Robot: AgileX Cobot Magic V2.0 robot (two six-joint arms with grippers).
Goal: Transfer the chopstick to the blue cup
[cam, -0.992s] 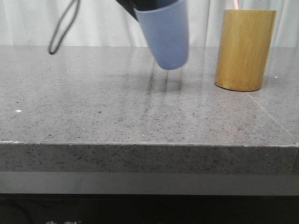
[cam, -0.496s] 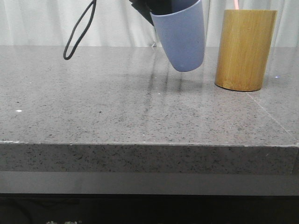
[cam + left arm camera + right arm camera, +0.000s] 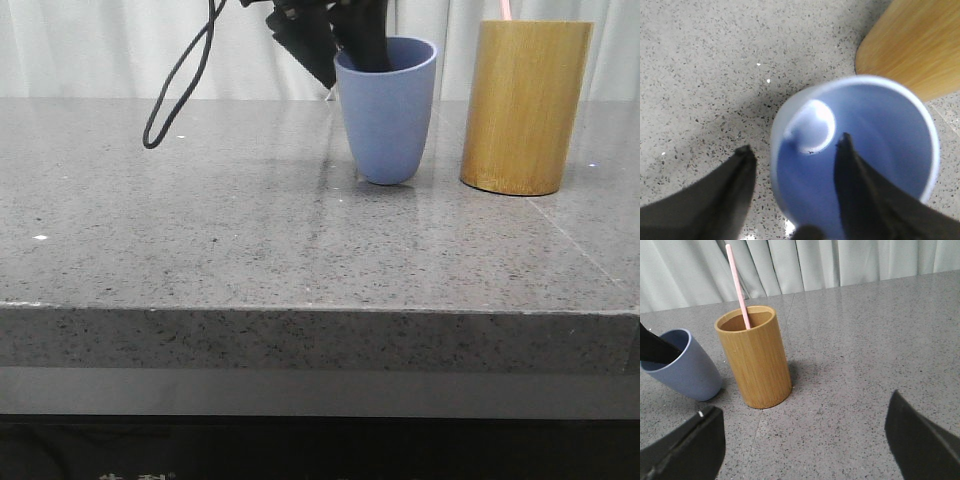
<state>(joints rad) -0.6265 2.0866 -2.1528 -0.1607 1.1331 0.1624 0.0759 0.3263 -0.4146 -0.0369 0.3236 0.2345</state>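
at the grey table (image 3: 200,220), left tool (image 3: 792,160) hides part of blue cup's (image 3: 386,110) far rim.

The blue cup (image 3: 386,110) is left of the bamboo holder (image 3: 524,105), which holds the chopstick (image 3: 738,286).

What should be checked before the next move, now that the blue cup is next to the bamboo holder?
1. Blue cup down on the table: cannot tell; its base looks at the surface in the front view, but no view makes clear whether it rests there.
2. Left gripper hold on the cup: ok, one finger inside the wall, one outside.
3. Cup empty: ok.
4. Chopstick reachable: ok, it stands in the bamboo holder, its upper part sticking out.
5. Right gripper ready: ok, open and empty.
6. Cup clear of the holder: ok, a gap shows.
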